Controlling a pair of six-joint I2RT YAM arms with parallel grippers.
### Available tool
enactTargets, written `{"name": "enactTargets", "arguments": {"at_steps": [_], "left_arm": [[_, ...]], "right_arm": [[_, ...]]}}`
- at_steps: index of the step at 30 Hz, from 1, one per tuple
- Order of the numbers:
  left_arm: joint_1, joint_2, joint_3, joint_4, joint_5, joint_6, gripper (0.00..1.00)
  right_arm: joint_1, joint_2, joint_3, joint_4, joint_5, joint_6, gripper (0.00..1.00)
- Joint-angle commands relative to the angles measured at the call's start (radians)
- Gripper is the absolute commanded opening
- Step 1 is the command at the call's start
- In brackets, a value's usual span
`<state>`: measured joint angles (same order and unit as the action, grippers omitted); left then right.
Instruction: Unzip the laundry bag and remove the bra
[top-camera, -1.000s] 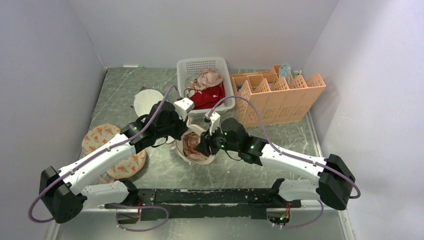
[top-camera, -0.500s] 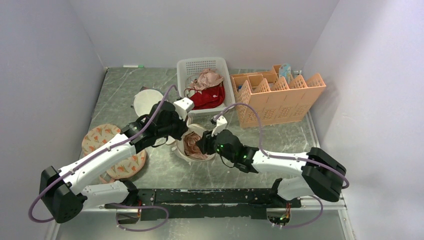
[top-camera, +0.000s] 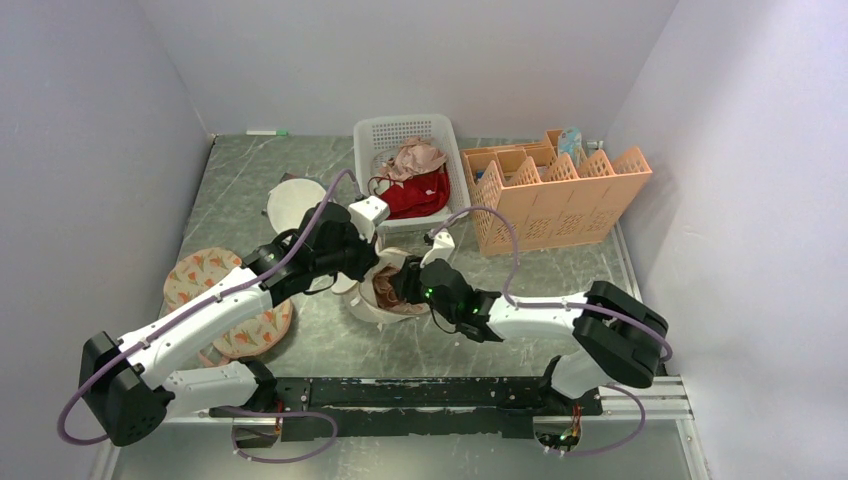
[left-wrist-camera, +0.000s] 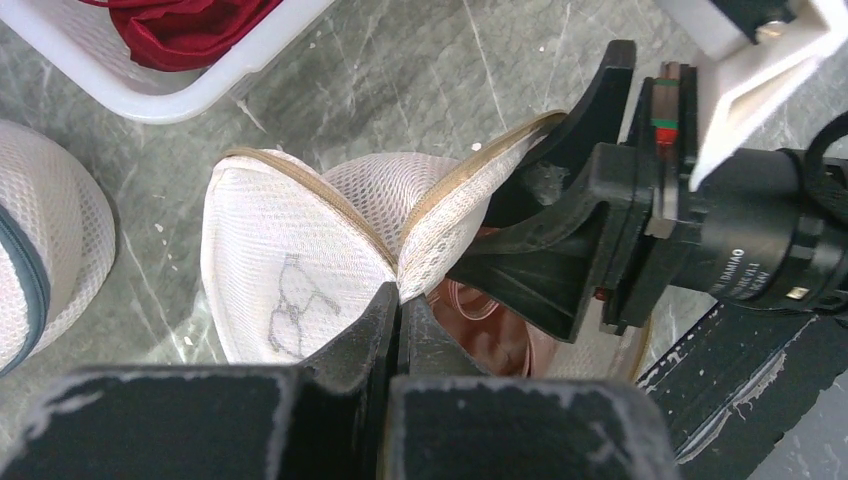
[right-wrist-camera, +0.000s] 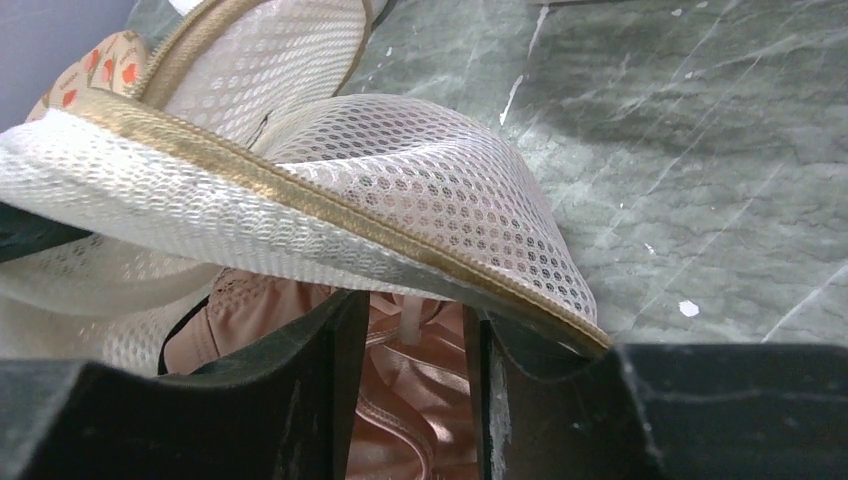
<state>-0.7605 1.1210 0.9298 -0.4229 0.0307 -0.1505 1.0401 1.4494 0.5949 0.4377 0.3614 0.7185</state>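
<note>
The cream-white mesh laundry bag lies unzipped at the table's middle, its lid with the printed bra outline folded up and back. My left gripper is shut on the lid's zip rim and holds it up. A pink satin bra lies inside the bag. My right gripper reaches into the opening under the rim. It is open, its fingers either side of a fold of the bra. The bra also shows in the left wrist view.
A white basket with red and pink clothes stands behind the bag. An orange slotted rack is at the back right. A whiter round bag and a flat floral pouch lie to the left.
My right arm has turned and lowered its gripper further into the bag's opening. My left gripper has kept hold of the lid's rim, nearly still.
</note>
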Motion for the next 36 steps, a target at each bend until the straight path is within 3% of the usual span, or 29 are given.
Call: {"name": "enactTargets", "arguments": {"at_steps": [1,3,6,11,17,26,36], "left_arm": [[-0.002,0.002,-0.001,0.063,0.052,-0.004,0.07],[-0.002,-0.001,-0.003,0.064,0.056,-0.005,0.07],[-0.002,-0.01,-0.006,0.062,0.047,-0.007,0.07],[-0.002,-0.021,-0.005,0.043,-0.023,0.002,0.07],[-0.002,-0.021,0.004,0.016,-0.111,0.019,0.07],[-0.002,-0.017,0.003,0.013,-0.134,0.026,0.07],[0.0,-0.028,0.002,0.016,-0.145,0.022,0.07]], "right_arm": [[0.003,0.051,0.032,0.071,0.025,0.054,0.39],[0.004,0.076,0.043,0.094,0.002,0.061,0.34],[0.003,0.08,0.067,0.11,-0.052,0.035,0.13],[0.004,-0.011,0.059,0.149,-0.191,-0.06,0.0],[0.003,-0.108,-0.022,0.2,-0.253,-0.079,0.0],[0.001,-0.254,0.099,0.034,-0.266,-0.247,0.0],[0.001,-0.395,0.213,-0.051,-0.179,-0.308,0.0]]}}
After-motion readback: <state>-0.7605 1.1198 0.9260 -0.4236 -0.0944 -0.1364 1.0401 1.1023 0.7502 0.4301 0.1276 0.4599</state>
